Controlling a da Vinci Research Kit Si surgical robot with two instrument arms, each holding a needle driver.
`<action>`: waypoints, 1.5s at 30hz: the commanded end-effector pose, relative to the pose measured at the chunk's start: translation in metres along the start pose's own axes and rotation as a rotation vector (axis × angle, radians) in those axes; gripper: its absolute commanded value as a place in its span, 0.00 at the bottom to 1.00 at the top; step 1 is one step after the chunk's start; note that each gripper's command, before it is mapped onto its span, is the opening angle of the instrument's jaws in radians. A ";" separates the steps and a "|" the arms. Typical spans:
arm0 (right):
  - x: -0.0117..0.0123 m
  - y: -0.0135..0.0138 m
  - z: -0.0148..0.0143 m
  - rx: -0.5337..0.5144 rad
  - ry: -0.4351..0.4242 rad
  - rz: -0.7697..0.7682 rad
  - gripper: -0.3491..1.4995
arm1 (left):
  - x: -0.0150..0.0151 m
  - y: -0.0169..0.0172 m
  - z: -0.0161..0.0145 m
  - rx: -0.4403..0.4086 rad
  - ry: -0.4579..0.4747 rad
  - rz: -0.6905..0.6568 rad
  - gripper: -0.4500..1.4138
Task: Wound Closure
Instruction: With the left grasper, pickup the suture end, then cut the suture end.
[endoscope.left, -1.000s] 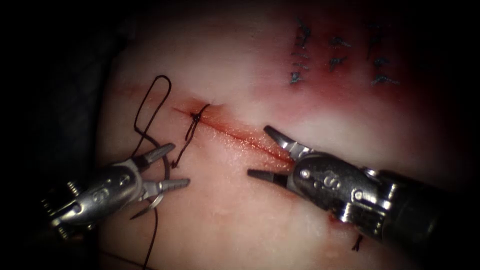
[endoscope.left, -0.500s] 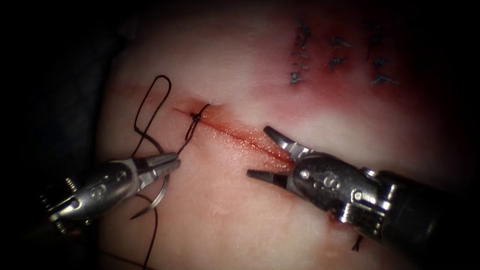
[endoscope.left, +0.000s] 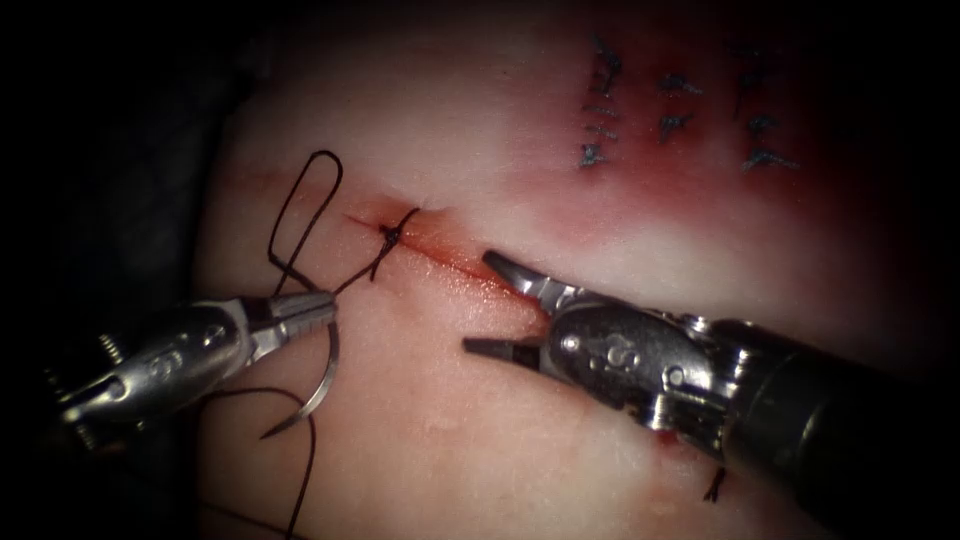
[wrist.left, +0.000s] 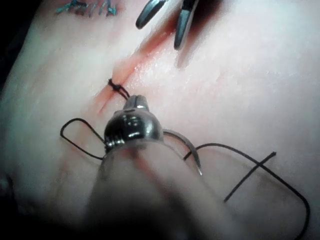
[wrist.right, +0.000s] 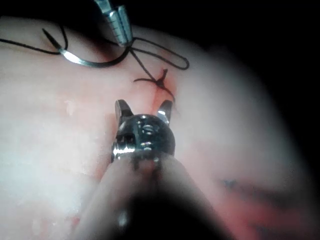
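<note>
Endoscope view: the needle lies out of the tissue, on its surface left of the cut, with its curve hanging just below the left pincer and its point toward the near side. Whether its upper end is caught in that pincer cannot be told. The thread runs from the knot, tied across the far-left end of the cut, down to the left pincer, whose jaws are together, clamped on that strand near the knot. A long loop of thread lies farther left, and more trails toward the near edge.

The right pincer has its jaws apart and holds nothing; its far jaw rests along the cut and its near jaw sits over the tissue beside it.

One stitch looks placed and knotted. Judging by the bare, unclosed cut to the right of the knot, most of the closure is left. Cut ends of thread sit at the far right.
</note>
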 end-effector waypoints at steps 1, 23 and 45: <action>-0.0001 0.0002 0.0015 -0.016 0.022 -0.019 0.95 | 0.0003 -0.0003 0.0008 0.003 0.004 -0.003 0.05; 0.0013 0.0013 0.0084 -0.107 0.226 -0.091 0.95 | 0.0023 -0.0011 0.0004 0.010 0.014 -0.006 0.05; 0.0010 -0.0003 0.0130 -0.118 0.274 -0.155 0.97 | 0.0035 -0.0004 0.0009 0.023 0.006 -0.013 0.05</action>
